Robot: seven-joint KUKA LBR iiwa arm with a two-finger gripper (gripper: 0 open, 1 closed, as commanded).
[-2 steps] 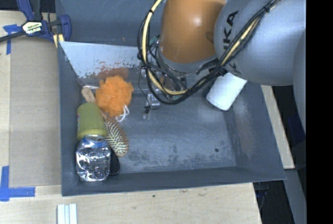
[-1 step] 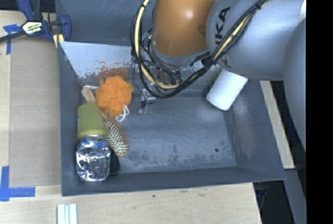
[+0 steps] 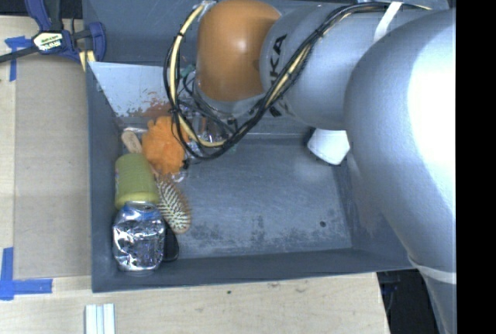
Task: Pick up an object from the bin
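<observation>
At the bin's left end, the gripper is hanging just beside an orange fuzzy ball; whether it is spread or pressed together I cannot tell, the wrist is hiding it; the ball is touching a green cylinder and a bristly brush, so a grasp is risking snagging neighbours or slipping off soft fuzz.
</observation>
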